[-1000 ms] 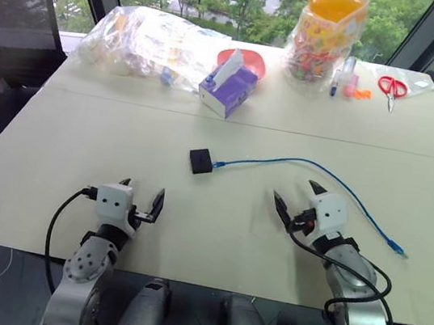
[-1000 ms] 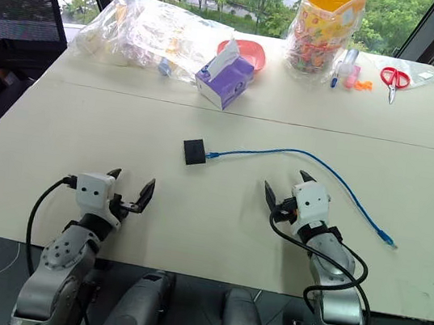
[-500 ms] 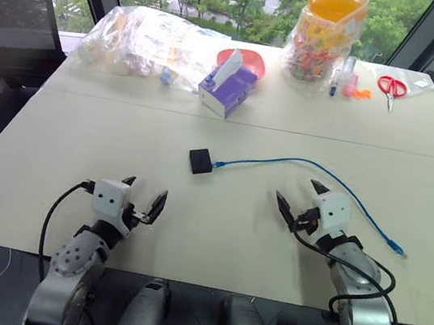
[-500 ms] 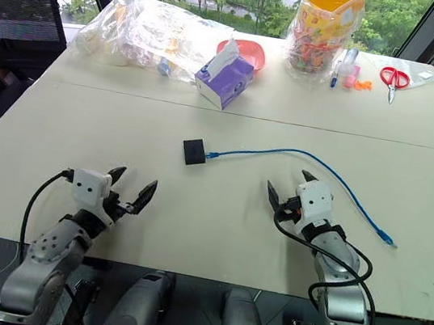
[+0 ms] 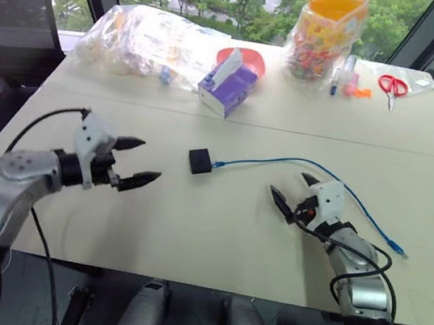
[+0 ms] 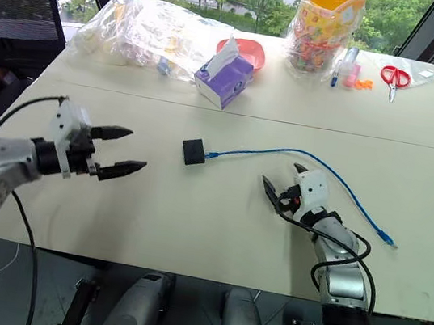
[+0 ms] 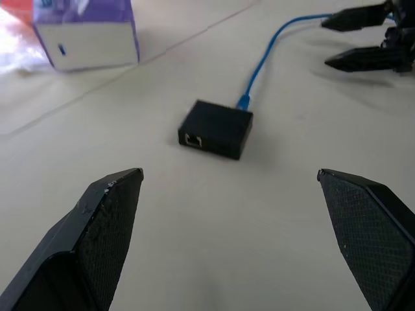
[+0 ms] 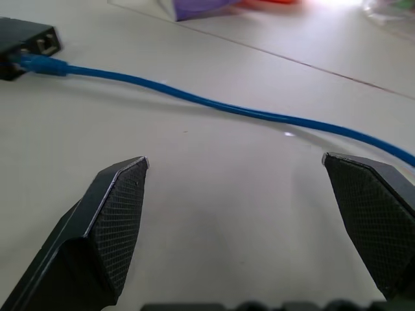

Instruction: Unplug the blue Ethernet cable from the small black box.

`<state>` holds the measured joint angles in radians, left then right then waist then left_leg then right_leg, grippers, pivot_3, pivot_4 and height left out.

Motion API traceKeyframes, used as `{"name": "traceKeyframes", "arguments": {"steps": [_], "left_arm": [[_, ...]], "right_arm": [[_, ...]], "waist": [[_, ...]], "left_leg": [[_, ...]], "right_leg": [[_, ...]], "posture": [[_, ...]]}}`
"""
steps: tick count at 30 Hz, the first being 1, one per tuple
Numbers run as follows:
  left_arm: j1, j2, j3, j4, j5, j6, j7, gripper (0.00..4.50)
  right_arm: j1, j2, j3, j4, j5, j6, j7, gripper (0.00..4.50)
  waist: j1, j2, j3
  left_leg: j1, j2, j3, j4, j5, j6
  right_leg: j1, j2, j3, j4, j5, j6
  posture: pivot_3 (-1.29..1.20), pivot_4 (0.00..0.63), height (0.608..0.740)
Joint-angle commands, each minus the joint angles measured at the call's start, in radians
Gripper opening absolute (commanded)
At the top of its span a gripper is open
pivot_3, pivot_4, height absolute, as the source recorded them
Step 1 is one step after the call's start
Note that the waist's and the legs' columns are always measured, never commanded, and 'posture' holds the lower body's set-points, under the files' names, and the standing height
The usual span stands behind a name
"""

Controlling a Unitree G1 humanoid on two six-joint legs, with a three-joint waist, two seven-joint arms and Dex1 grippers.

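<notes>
The small black box (image 5: pixel 200 161) lies flat mid-table, with a free port facing my left gripper in the left wrist view (image 7: pixel 216 128). The blue Ethernet cable (image 5: pixel 307 164) is plugged into the box's right side and arcs right to a loose plug near the table's right edge (image 5: pixel 397 249). My left gripper (image 5: pixel 145 162) hangs open above the table left of the box, pointing toward it, nothing between its fingers. My right gripper (image 5: pixel 293 192) is open just above the table, right of the box, close beside the cable's arc (image 8: pixel 246 109).
At the back of the table stand a purple tissue box (image 5: pixel 227 87), clear plastic bags (image 5: pixel 141 38), a red bowl (image 5: pixel 249 57), a jar of coloured bits (image 5: pixel 328 32), pens and red scissors (image 5: pixel 392 86). A black chair (image 5: pixel 17 26) stands at the left.
My left arm has swung up and out to the left, turning its gripper from pointing away over the table to pointing right at the box. The right gripper edged slightly forward and left.
</notes>
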<state>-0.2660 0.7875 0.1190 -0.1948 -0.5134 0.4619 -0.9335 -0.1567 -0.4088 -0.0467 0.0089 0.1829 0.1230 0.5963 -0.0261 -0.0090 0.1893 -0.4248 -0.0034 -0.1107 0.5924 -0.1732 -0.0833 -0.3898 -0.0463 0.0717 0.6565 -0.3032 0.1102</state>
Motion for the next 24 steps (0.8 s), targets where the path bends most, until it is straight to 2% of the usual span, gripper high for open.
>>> {"name": "traceKeyframes", "arguments": {"steps": [1,4,7,11,14,17,20,24], "left_arm": [[-0.034,0.010,-0.045,0.014,0.025,-0.029,-0.057,4.50],[-0.049,0.005,-0.070,0.045,0.055,-0.060,-0.082,4.50],[-0.056,-0.006,-0.076,0.065,0.068,-0.075,-0.089,4.50],[-0.035,-0.015,-0.063,0.044,0.074,-0.081,-0.075,4.50],[-0.008,-0.017,-0.045,0.009,0.073,-0.076,-0.050,4.50],[0.032,-0.017,-0.022,-0.036,0.067,-0.062,-0.021,4.50],[0.110,-0.019,0.024,-0.106,0.061,-0.053,0.023,4.50],[0.174,-0.022,0.053,-0.163,0.060,-0.049,0.059,4.50]], "right_arm": [[-0.123,-0.086,0.044,-0.073,0.076,0.088,0.179,4.46],[-0.316,-0.141,0.107,-0.015,0.088,0.147,0.317,4.46],[-0.521,-0.145,0.193,0.117,0.058,0.158,0.450,4.46],[-0.846,-0.052,0.352,0.477,-0.062,0.084,0.620,4.46],[-0.989,0.018,0.424,0.729,-0.146,-0.009,0.697,4.46],[-1.074,0.078,0.461,0.948,-0.224,-0.126,0.700,4.46],[-1.128,0.145,0.487,1.140,-0.305,-0.201,0.631,4.46],[-1.140,0.181,0.479,1.254,-0.366,-0.247,0.572,4.46]], "waist": [[-0.014,0.001,0.000],[-0.029,0.000,0.001],[-0.037,0.000,0.001],[-0.046,0.000,0.001],[-0.045,0.000,0.001],[-0.037,-0.001,0.002],[-0.042,-0.001,0.002],[-0.042,0.000,0.002]], "left_leg": [[0.000,0.000,0.000,0.000,0.000,0.000],[0.001,0.000,0.000,0.000,0.000,0.000],[0.001,0.001,0.000,0.000,0.000,0.000],[0.002,0.001,-0.001,-0.001,0.000,0.000],[0.001,0.001,0.000,-0.001,0.000,0.000],[-0.001,0.001,-0.002,-0.002,0.000,0.000],[-0.001,0.000,-0.001,-0.002,0.000,0.000],[-0.001,0.000,-0.002,-0.002,0.000,0.000]], "right_leg": [[0.000,0.000,0.000,0.000,0.000,0.000],[0.000,0.000,0.000,0.001,0.000,0.000],[-0.001,0.001,0.000,0.005,0.001,0.001],[-0.002,0.001,-0.001,0.007,0.001,0.003],[-0.004,0.001,-0.001,0.008,0.002,0.004],[-0.005,0.001,-0.002,0.008,0.002,0.004],[-0.006,-0.001,-0.001,0.008,0.002,0.004],[-0.006,0.000,-0.002,0.010,0.002,0.004]], "posture": [[0.00,0.150,0.740],[0.00,0.150,0.740],[0.00,0.150,0.740],[0.00,0.150,0.740],[0.00,0.150,0.740],[0.00,0.150,0.740],[0.00,0.150,0.740],[0.00,0.150,0.740]]}}
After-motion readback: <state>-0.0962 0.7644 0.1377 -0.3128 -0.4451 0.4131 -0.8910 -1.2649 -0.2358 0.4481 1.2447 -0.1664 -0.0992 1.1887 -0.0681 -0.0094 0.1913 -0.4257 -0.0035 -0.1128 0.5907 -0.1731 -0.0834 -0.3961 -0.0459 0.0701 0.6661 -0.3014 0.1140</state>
